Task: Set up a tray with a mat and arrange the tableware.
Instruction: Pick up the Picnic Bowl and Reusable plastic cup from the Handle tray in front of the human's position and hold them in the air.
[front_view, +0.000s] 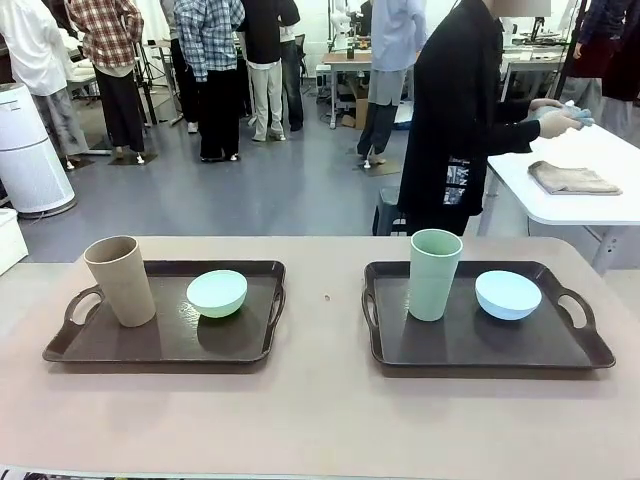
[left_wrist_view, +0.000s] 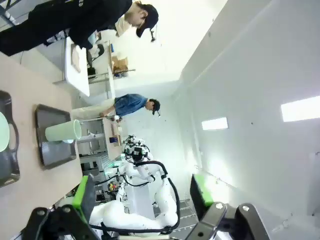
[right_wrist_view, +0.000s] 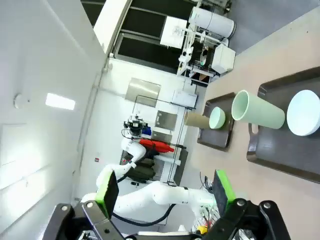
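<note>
Two dark brown trays sit side by side on the tan table. The left tray carries a tan tumbler and a mint green bowl. On the right tray stand a pale green tumbler and a light blue bowl. A folded grey-brown mat lies on a white side table. My left gripper is open and raised, holding nothing. My right gripper is also open, high and away from the right tray, its tumbler and bowl.
A person in black stands at the far side, turned toward the white side table, hands over it. Bare tabletop lies between and in front of the trays. Other people stand far back.
</note>
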